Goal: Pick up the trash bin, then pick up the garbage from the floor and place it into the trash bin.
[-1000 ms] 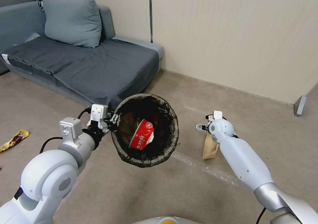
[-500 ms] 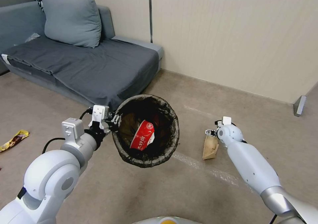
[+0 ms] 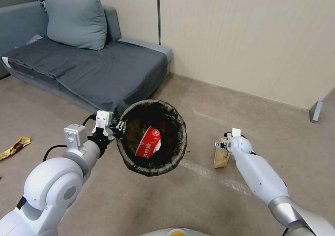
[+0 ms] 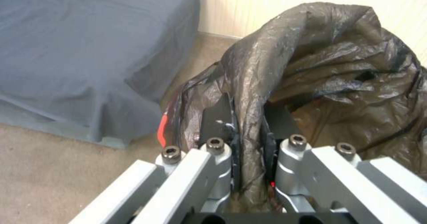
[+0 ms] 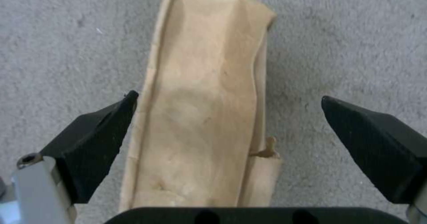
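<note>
Gripping the trash bin (image 3: pixel 152 138) by the near-left part of its rim, the left gripper (image 3: pixel 118 127) holds it off the floor (image 3: pixel 174 201), tilted so its mouth faces the head camera; in the left wrist view its fingers (image 4: pixel 218 130) are clamped on the dark bag liner (image 4: pixel 320 60) folded over that rim. Inside the bin lies a red-and-white packet (image 3: pixel 149 142). To the right of the bin, well apart from it, a tan paper bag (image 3: pixel 220 156) lies on the floor. The right gripper (image 3: pixel 220 145) hangs directly over that bag with its fingers (image 5: pixel 95 140) spread wide on either side of it, one fingertip just beside the bag's edge, the other apart from it. A yellow snack wrapper (image 3: pixel 14 147) lies on the floor far to the left, in front of the grey sofa (image 3: pixel 87 68).
</note>
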`<state>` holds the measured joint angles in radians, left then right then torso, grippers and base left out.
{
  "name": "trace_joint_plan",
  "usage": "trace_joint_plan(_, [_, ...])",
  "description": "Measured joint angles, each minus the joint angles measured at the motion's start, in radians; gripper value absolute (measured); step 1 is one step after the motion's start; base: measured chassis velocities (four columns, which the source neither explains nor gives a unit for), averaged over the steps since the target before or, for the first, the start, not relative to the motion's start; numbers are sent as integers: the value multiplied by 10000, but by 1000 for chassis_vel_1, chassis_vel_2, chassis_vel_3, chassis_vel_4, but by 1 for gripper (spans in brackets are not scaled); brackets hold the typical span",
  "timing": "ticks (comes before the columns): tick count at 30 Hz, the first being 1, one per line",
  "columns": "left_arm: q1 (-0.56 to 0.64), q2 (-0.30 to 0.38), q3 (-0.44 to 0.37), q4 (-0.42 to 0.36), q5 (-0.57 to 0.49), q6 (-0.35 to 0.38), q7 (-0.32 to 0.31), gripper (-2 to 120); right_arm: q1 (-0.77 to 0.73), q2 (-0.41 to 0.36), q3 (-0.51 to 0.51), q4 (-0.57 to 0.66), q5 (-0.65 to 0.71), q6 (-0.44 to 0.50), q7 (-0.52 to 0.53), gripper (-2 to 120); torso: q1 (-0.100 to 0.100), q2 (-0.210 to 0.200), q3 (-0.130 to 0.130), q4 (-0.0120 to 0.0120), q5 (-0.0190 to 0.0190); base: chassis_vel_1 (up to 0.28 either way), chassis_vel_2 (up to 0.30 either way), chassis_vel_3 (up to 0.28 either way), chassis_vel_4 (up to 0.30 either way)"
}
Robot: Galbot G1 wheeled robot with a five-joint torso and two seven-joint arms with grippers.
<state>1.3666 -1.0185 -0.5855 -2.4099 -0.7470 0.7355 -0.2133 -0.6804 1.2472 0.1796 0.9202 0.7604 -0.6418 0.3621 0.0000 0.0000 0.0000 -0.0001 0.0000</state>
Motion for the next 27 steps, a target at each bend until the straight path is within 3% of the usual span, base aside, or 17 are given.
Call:
trace_joint_plan(8, [-26,7,-3,13,-3,0,12,6,-27,-130,71,-733,-523,254,-572,100,1,0,0,0,-2,0,0,0,0])
trace_joint_plan(17, [-12,-26,19,22,4,0,14,6,-105,116,80,-782,-710,307,-757,68,0,0,0,2,0,0,0,0,0])
trace_joint_plan(27, [5,-33,-33,35,13,0,15,6,-312,53,61,17,-754,39,-635,30,0,0,0,0,1,0,0,0,0])
